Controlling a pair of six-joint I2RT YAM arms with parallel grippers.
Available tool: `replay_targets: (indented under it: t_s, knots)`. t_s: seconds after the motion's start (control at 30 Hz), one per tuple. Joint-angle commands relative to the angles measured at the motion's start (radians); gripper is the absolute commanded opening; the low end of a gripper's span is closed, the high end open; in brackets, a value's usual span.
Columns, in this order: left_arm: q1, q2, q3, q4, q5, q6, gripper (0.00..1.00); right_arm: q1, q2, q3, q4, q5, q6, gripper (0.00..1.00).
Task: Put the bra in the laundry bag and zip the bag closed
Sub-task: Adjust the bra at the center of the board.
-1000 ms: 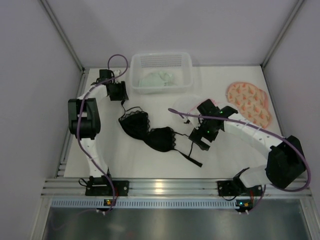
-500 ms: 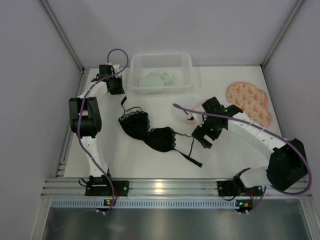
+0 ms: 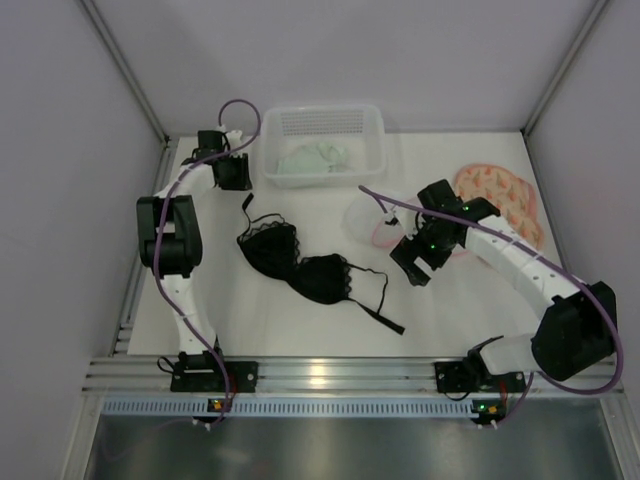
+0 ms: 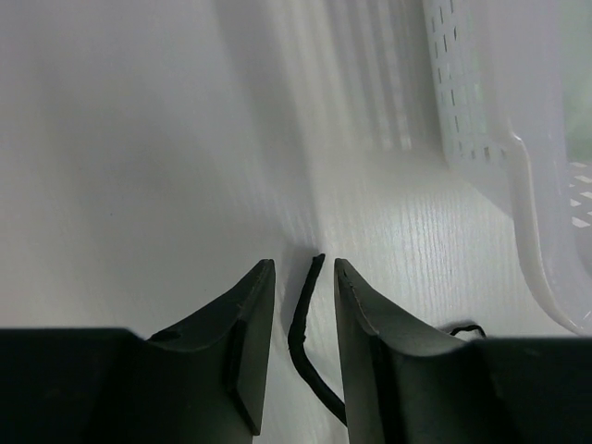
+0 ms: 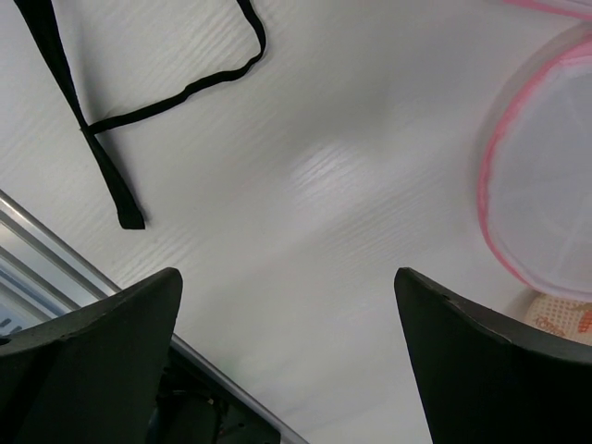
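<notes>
Left gripper (image 4: 303, 266) narrowly parted, bra strap (image 4: 298, 314) loose between jaws; lifting before clamping risks losing strap. Right gripper (image 5: 287, 277) wide, empty.

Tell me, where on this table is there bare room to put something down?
Bare: the near-left corner between the left arm and the black bra; the back strip between the basket and the patterned pads. Crowded: the middle, where bra, laundry bag and right gripper sit close.

Laundry bag (image 5: 546, 194) half beyond the right wrist view's edge
</notes>
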Motion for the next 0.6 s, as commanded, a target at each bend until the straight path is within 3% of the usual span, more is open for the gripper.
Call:
replay_targets:
  t_s: [0.0, 0.43, 0.57]
  knots:
    - [-0.002, 0.010, -0.006, 0.025, -0.004, 0.044, 0.37, -0.018, 0.007, 0.063, -0.031, -0.016, 0.001, 1.00]
    - [-0.013, 0.050, -0.012, 0.025, -0.007, 0.075, 0.32, -0.047, 0.028, 0.086, -0.033, -0.056, 0.037, 0.99]
    - [-0.015, 0.071, -0.016, 0.025, 0.015, 0.069, 0.21, -0.061, 0.028, 0.080, -0.028, -0.062, 0.043, 0.99]
